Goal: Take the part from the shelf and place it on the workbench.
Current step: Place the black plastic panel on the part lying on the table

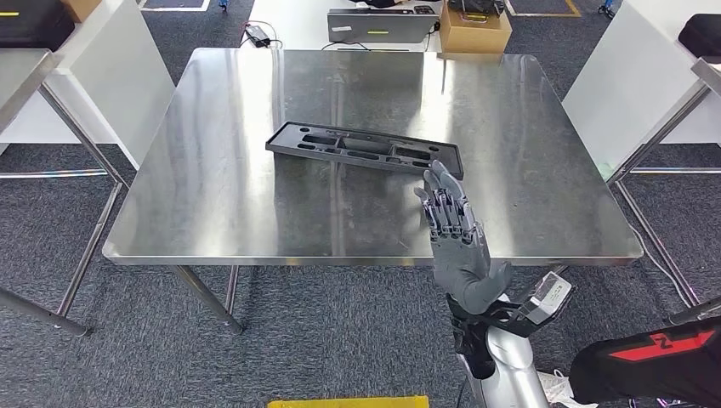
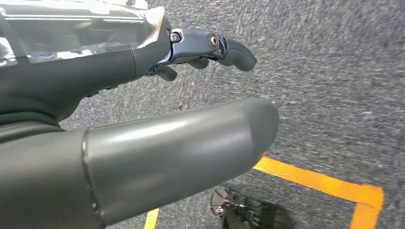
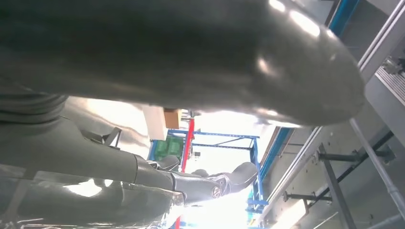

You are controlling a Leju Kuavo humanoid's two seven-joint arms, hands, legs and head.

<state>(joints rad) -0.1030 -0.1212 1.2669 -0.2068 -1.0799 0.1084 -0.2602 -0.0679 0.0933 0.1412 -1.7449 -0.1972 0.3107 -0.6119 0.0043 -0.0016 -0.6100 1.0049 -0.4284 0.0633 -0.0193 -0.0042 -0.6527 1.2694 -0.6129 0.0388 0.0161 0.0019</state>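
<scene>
1. Found no legible text, label, brand or number on anything.
2. Noted one red mark — shaped like a "Z" or "2", uncertain — on a black cover (image 1: 655, 348) at the lower right.

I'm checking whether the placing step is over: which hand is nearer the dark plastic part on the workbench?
Right. The right hand is raised in front of the workbench, well short of the part, fingers apart. The left hand hangs low over the carpet near a yellow floor line.

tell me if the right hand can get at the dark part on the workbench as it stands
No, it must first move forward and down: the right hand is open, pointing up in front of the workbench, fingertips well away from the part, with nothing between them.
</scene>
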